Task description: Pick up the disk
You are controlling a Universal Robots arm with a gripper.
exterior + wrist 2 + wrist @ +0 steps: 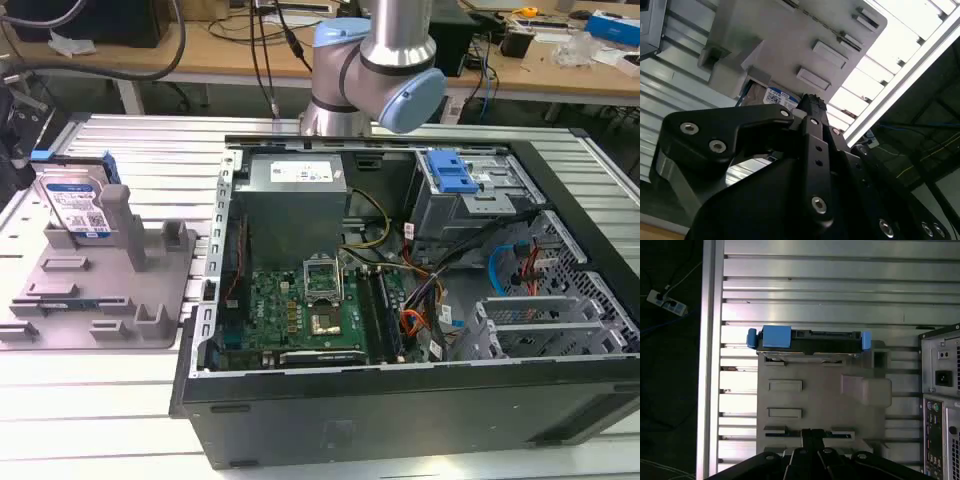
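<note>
Disk [78, 208] is standing upright on its edge in a slot of the grey holder tray [100, 300], which is lying on the ribbed metal table [150, 140] at the exterior view's left of the open computer case [400, 420]; its white-and-blue label [88, 222] is facing the camera in the exterior view; in the first wrist view the disk [810, 342] is showing edge-on with blue side rails [775, 336] at its ends, sitting at one end of the tray [815, 400]; the gripper [812, 432] is hanging over the opposite end, apart from the disk, its jaws appearing closed together and gripping nothing; in the second wrist view the gripper [810, 102] is overlapping part of the label [779, 96]; the arm [375, 70] is rising behind the case.
</note>
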